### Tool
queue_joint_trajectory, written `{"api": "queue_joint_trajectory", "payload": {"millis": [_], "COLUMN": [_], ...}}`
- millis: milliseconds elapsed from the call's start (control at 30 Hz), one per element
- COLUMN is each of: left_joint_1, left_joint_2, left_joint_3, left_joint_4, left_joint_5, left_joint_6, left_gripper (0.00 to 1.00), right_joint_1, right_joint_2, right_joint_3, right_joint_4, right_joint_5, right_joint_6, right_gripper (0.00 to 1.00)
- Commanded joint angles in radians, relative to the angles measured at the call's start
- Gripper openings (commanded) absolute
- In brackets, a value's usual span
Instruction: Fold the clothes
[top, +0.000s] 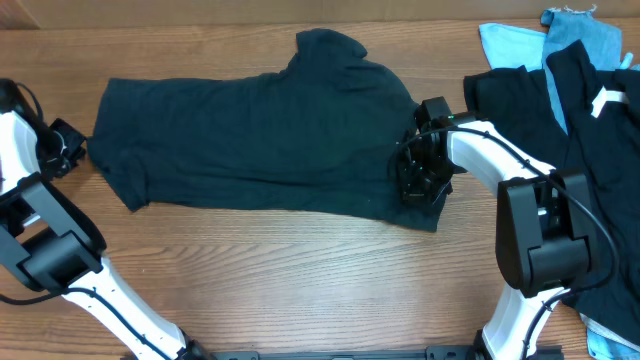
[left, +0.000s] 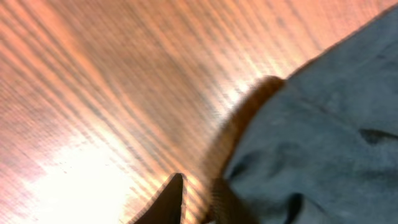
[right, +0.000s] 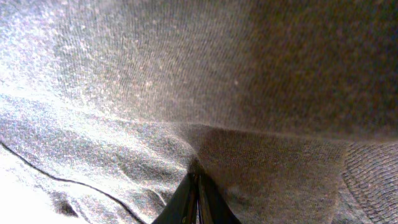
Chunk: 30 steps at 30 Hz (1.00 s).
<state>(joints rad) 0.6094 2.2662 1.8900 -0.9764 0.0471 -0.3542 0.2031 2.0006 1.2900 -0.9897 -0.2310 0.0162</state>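
Now 1 black tee (top: 250, 130) flat, 1 pile (top: 600, 140) — R end effector (right: 197, 186) pinching tee.

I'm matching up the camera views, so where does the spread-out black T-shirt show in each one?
Overhead: black T-shirt spread flat, mid-picture.
Left wrist: the T-shirt fills the lower right.
Right wrist: its cloth fills most of the picture.
Shared landmark: wood-grain table, seen overhead and in left wrist's upper left.

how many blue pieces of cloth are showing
3: a light blue one at the top right, a deeper blue one beside it, and a sliver at the bottom right edge. More may lie hidden under the black pile.
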Motion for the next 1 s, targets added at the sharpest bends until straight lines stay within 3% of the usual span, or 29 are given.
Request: {"api": "queue_joint_trajectory", "payload": {"millis": [0,67,167,400,467,600,700,800,967], "left_joint_1": [0.007,0.007,-0.03,-0.306,-0.419,-0.494,-0.505,-0.471,-0.391], "left_joint_2": [-0.037,-0.042,-0.08,-0.138,-0.138,-0.138,-0.138,-0.138,-0.138], "left_joint_3": [0.004,0.004,0.004,0.003,-0.008,-0.066,-0.154,-0.265,-0.412], "left_joint_4": [-0.031,-0.05,-0.123,-0.236,-0.296,-0.33,-0.375,-0.367,-0.159], "left_joint_5": [-0.089,-0.069,0.075,-0.017,-0.137,-0.164,-0.275,-0.287,-0.296], "left_joint_6": [0.037,0.037,0.07,0.204,0.193,0.175,0.093,0.039,0.037], "left_gripper": [0.27,0.24,0.19,0.24,0.26,0.26,0.26,0.25,0.26], "right_joint_1": [-0.007,-0.007,-0.007,-0.008,-0.008,-0.008,-0.009,-0.009,-0.009], "right_joint_2": [0.042,0.042,0.042,0.042,0.042,0.042,0.042,0.042,0.042], "right_joint_3": [-0.021,-0.021,-0.021,-0.021,-0.021,-0.021,-0.021,-0.021,-0.021], "right_joint_4": [-0.012,-0.011,0.004,0.008,0.008,0.006,0.004,0.003,0.0], "right_joint_5": [0.066,0.066,0.065,0.065,0.066,0.073,0.073,0.073,0.073], "right_joint_6": [0.006,0.006,0.006,0.006,0.006,0.006,0.006,0.006,0.006], "right_gripper": [0.06,0.06,0.06,0.11,0.11,0.11,0.11,0.11,0.11]}}
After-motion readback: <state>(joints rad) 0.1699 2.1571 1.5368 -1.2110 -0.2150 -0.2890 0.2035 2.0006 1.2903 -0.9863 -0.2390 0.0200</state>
